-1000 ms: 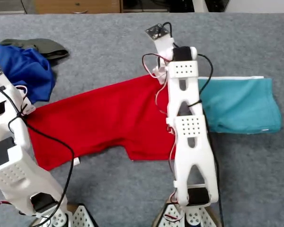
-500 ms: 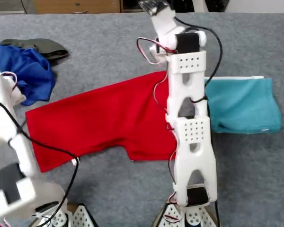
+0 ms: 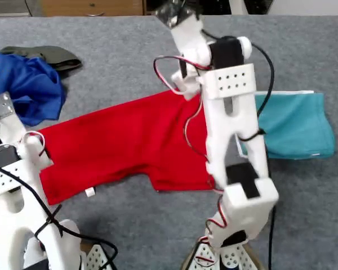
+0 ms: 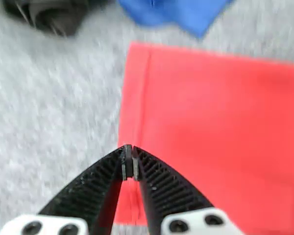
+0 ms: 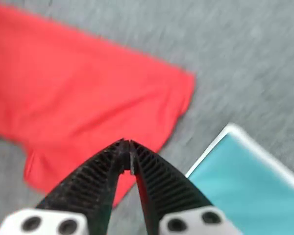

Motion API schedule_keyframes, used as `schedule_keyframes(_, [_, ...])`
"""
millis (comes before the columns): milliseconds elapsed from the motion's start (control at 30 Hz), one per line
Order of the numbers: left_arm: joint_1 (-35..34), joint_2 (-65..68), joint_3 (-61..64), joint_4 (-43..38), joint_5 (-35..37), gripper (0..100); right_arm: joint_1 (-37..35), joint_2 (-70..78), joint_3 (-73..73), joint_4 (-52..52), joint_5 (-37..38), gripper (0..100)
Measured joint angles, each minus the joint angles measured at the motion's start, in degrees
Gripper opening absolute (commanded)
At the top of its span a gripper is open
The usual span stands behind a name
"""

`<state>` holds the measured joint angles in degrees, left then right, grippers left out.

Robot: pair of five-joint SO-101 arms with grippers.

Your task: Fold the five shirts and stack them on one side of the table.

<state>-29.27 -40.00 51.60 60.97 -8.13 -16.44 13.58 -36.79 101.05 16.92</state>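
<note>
High view. 1 grey table (image 3: 118, 225). 1 red shirt (image 3: 124, 143), spread flat across the middle of the table. 1 teal shirt (image 3: 296, 126), folded, at the right side, near the red shirt's right end. 1 blue shirt (image 3: 22, 84), crumpled, at the far left. 1 dark shirt (image 3: 50, 55), bunched, just beyond the blue one. Left arm (image 3: 17, 191) stands at the red shirt's left end. Right arm (image 3: 231, 124) rises across the red shirt's right end, hiding where red and teal come close.

Left wrist view. Left tool (image 4: 128, 164): clenched, tips pressed together with nothing between them, over the red shirt's hemmed edge. Blue and dark shirts lie farther off on the table.

Right wrist view. Right tool (image 5: 128, 159): clenched, tips together and empty, above the red shirt near 1 of its corners. The teal shirt, white-edged, lies close by with bare table between.
</note>
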Motion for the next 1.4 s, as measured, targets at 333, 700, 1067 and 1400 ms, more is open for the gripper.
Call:
schedule_keyframes(333, [0.09,6.77,2.37,0.44,-0.09,2,1.23,-6.07,33.23,-19.34,0.97,0.3])
schedule_keyframes(700, [1.67,19.87,4.92,-3.43,2.37,2,7.56,-9.14,64.26,-45.36,5.1,0.3])
schedule_keyframes(1067, [1.67,26.11,2.29,-2.46,1.05,2,12.84,-8.26,69.45,-51.69,8.53,0.3])
schedule_keyframes(1400, [-0.44,23.65,2.55,-3.16,-3.6,2,12.57,-8.44,68.13,-48.09,8.09,0.2])
